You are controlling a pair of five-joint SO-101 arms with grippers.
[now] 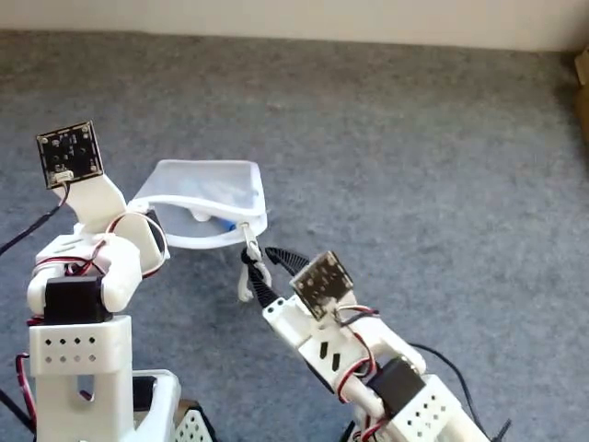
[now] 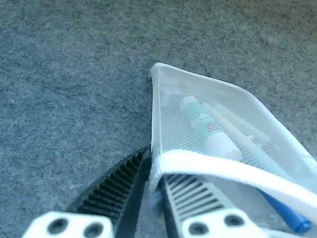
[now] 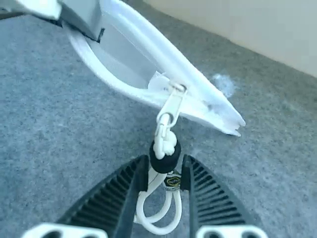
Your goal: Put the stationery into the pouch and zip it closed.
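- Left pincer [image 2: 151,171], arm folded in from 8 o'clock, is clamped on the end of the pouch [image 1: 210,195].
- Right pincer [image 3: 165,166], stretched in from 5 o'clock, is about to pinch the zip pull [image 3: 166,144].
- Pouch is held by the left pincer, mouth open, pens [image 2: 218,136] inside.

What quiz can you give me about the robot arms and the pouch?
1. True or false: the pouch is zipped closed.
2. What does the right gripper pinch? A a spoon, B the zip pull, C nothing.
3. Which gripper holds the pouch's edge?

Key: 1 false, it gapes open. 2 C. 3 the left gripper.
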